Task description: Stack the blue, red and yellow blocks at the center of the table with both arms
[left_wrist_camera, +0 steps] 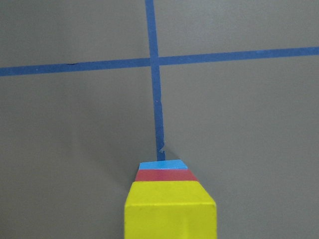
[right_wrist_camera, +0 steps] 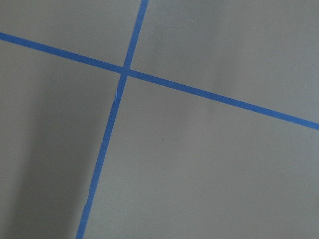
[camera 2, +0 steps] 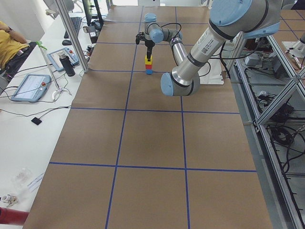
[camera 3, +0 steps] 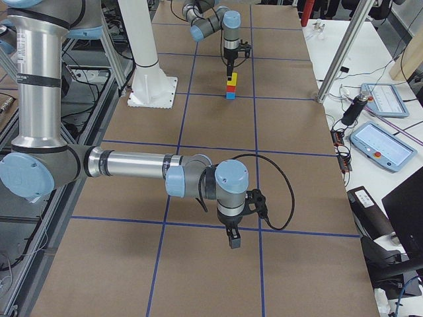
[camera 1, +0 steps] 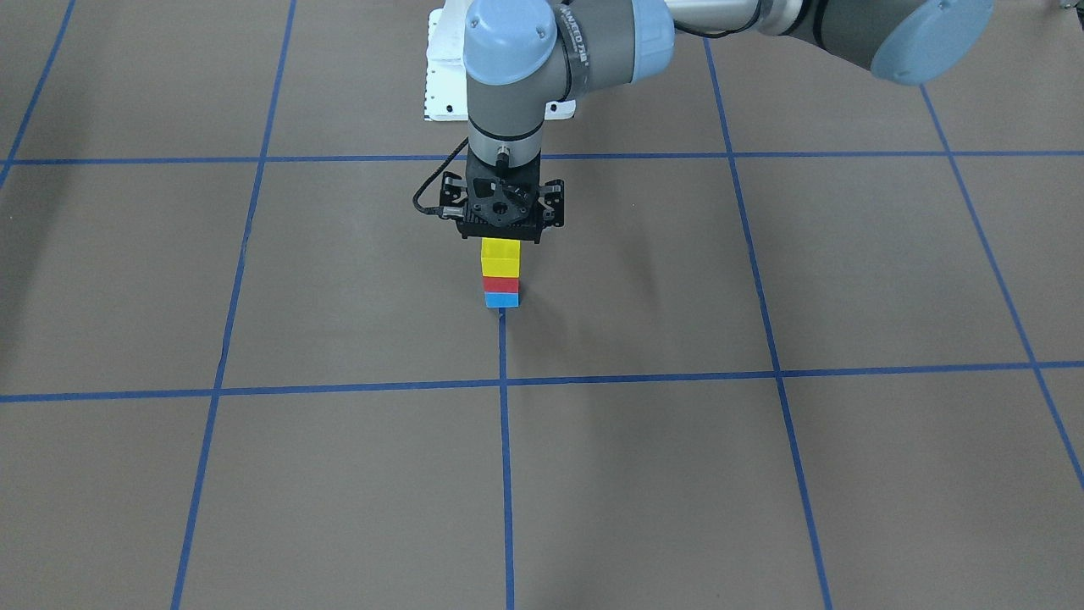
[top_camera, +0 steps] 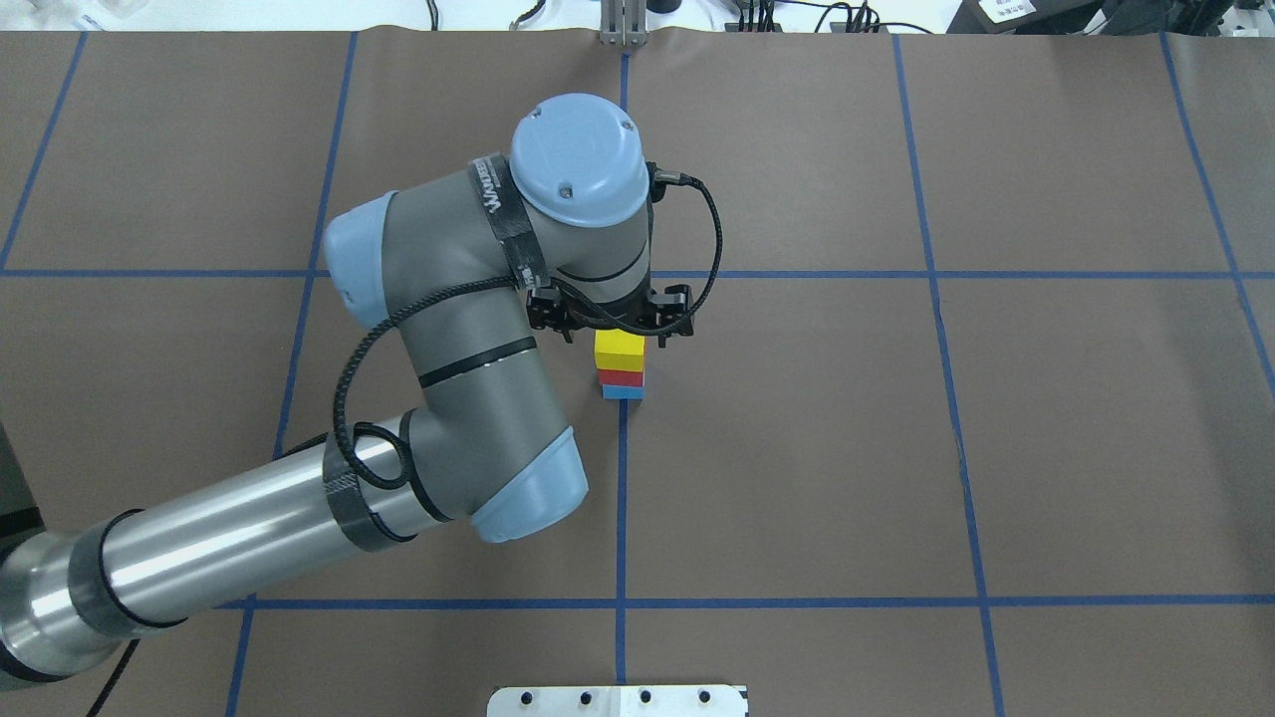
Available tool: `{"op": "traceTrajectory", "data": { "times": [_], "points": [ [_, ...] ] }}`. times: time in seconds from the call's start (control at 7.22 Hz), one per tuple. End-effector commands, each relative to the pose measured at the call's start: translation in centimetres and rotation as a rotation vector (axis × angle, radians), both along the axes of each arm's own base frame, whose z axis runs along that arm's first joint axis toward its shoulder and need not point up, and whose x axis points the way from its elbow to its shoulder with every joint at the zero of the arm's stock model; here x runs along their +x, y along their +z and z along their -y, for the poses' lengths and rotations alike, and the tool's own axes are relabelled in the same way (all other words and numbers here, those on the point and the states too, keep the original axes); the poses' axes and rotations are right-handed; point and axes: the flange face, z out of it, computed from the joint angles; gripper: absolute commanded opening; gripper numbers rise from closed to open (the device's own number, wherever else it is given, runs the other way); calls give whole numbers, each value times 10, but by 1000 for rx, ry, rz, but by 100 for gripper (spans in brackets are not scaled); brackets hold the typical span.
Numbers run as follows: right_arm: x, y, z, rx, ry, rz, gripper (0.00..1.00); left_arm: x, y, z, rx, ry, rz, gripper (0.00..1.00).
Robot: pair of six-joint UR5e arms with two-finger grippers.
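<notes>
Left pincer point(camera 1: 501, 232) upright above block stack point(camera 1: 500, 269)

Even, diffuse overhead light filling all views; colours looking slightly washed. Faint soft shadows lying on table point(camera 1: 644, 288). Left arm point(top_camera: 219, 538) tube catching mild glare. Yellow block point(left_wrist_camera: 170, 211) blurring slightly at left wrist view's bottom edge. Right wrist view darkening leftward.
</notes>
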Motion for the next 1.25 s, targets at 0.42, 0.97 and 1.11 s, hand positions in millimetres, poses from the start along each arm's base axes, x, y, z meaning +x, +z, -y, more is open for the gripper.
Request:
{"op": "traceTrajectory", "data": {
  "times": [0.42, 0.97, 1.11],
  "points": [
    [0, 15, -8, -27, -4, -1, 100, -285, 172, 32, 203, 181, 70, 100],
    [0, 24, -13, -48, -1, -4, 100, -554, 411, 3, 36, 102, 161, 100],
    [0, 30, -16, -62, 1, -2, 100, -563, 450, -12, -37, 92, 165, 100]
  ]
}}
